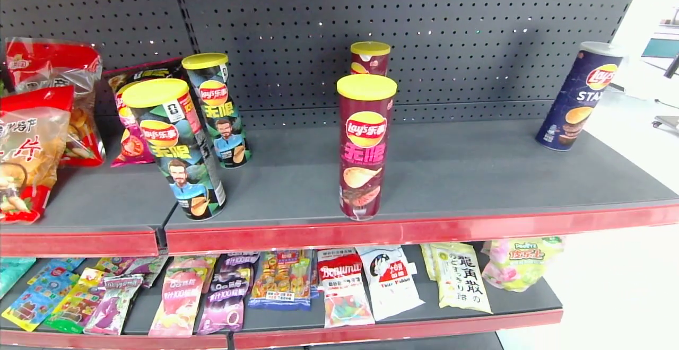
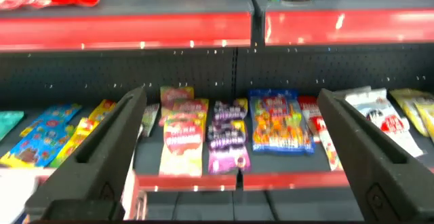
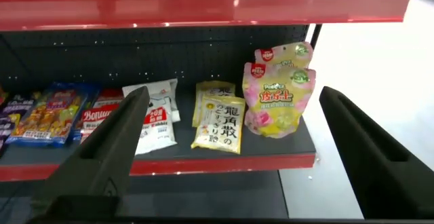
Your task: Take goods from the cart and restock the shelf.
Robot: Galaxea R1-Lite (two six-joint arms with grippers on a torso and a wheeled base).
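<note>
On the upper shelf (image 1: 477, 175) stand several chip cans. A maroon can (image 1: 365, 146) is at the front middle, with a second maroon can (image 1: 370, 58) behind it. Two dark-green cans (image 1: 177, 148) (image 1: 217, 108) stand to the left, and a navy can (image 1: 575, 95) stands at the far right. My left gripper (image 2: 232, 96) is open and holds nothing; it faces the lower shelf's candy bags (image 2: 217, 132). My right gripper (image 3: 234, 91) is also open with nothing in it. It faces a pink-green pouch (image 3: 278, 91) and a yellow bag (image 3: 218, 123) at that shelf's right end.
Red snack bags (image 1: 37, 127) crowd the upper shelf's left end. There is free room between the maroon can and the navy can. The lower shelf (image 1: 520, 299) holds a row of flat candy bags (image 1: 281, 281). Red lips (image 1: 424, 228) edge both shelves, and a pegboard wall (image 1: 451, 32) backs them.
</note>
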